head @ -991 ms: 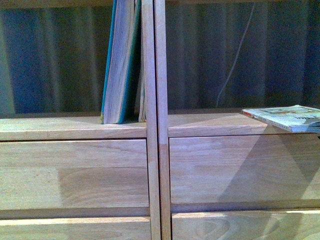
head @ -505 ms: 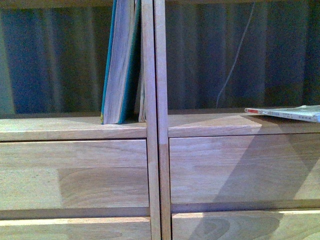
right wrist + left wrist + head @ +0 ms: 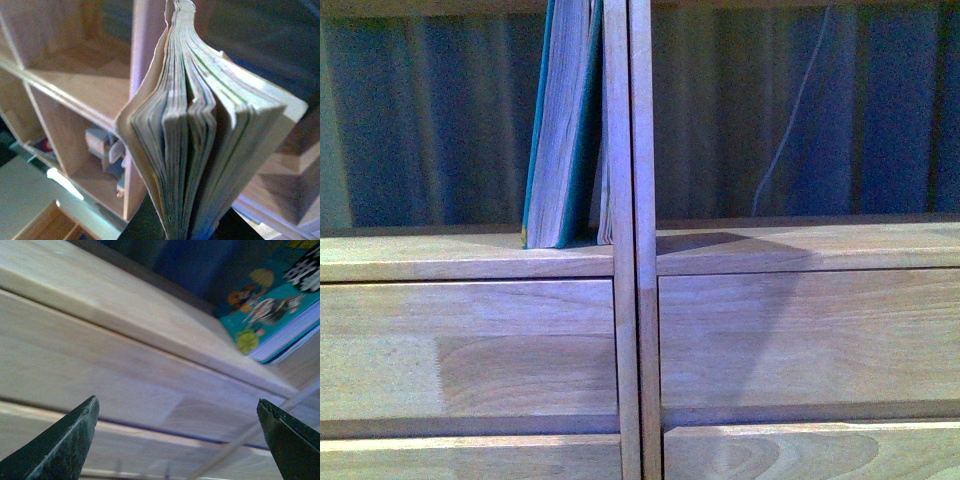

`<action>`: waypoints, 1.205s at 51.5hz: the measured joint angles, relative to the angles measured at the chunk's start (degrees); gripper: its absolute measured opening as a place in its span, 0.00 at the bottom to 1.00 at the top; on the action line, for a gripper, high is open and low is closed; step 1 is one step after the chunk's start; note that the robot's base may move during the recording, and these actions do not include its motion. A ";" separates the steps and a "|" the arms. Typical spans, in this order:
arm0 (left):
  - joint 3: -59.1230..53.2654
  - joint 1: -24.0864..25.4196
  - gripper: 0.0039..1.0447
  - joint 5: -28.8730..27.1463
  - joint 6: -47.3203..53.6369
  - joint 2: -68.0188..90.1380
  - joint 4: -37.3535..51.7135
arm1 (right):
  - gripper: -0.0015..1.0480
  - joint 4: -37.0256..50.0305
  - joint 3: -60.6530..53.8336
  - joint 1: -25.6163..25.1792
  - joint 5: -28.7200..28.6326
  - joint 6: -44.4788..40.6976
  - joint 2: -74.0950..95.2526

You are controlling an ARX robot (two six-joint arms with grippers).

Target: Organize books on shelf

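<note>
One fanned paperback point(image 3: 200, 145) between right fingers point(image 3: 145, 225)

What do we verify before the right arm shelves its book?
1. Paperback gripped: ok, though the contact is hidden.
2. Its pages closed: not ok, they splay apart.
3. Right compartment of the shelf free: ok as far as the front view shows.
4. Teal book stable: ok, leaning on the divider.
5. Left gripper open, holding nothing: ok.
6. Clearance from the cable: cannot tell.
</note>
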 joint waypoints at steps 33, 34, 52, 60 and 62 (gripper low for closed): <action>24.63 -27.45 0.93 10.75 -47.91 16.81 21.44 | 0.07 0.33 5.79 28.00 6.86 -21.62 14.80; 24.63 -27.98 0.93 10.67 -48.26 16.66 21.81 | 0.07 0.57 6.01 28.57 7.08 -21.62 15.23; 23.23 -32.44 0.93 9.07 -48.98 14.67 23.04 | 0.07 2.71 7.04 37.77 9.86 -17.51 18.43; 22.03 -33.16 0.93 8.61 -48.39 14.03 24.35 | 0.07 3.32 7.39 40.17 11.47 -13.66 19.52; 21.90 -33.20 0.93 8.61 -48.30 13.94 24.68 | 0.07 3.34 7.48 40.50 11.67 -13.11 19.69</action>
